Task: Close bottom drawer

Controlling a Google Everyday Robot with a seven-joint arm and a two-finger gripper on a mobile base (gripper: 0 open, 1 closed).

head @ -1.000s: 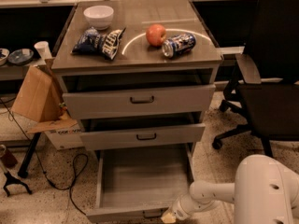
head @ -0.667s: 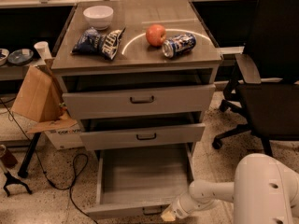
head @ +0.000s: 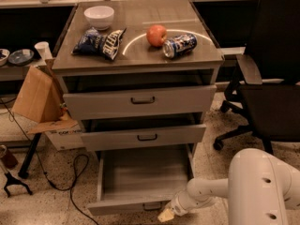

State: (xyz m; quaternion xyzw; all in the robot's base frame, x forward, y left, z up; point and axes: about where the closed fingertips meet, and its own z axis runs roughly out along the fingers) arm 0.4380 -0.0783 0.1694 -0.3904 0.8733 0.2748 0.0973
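End effector (head: 166,213) of the robot's white arm (head: 213,191) hangs low at the right end of the bottom drawer's front panel, close against it; whether it is open or closed cannot be told. The bottom drawer (head: 140,175) of the grey cabinet (head: 213,71) stands pulled far out over the speckled floor, its plain grey interior bare and its small dark handle (head: 151,206) just left of the end effector. Above it, the middle drawer (head: 143,136) and top drawer (head: 140,100) each sit slightly out. On the tabletop (head: 140,13) are a white bowl (head: 99,16), a snack bag (head: 99,42), a red apple (head: 156,34) and a drink can (head: 179,45) lying on its side beside the apple. A black office chair (head: 272,78) stands to the right of the cabinet and a cardboard box (head: 37,97) to its left.
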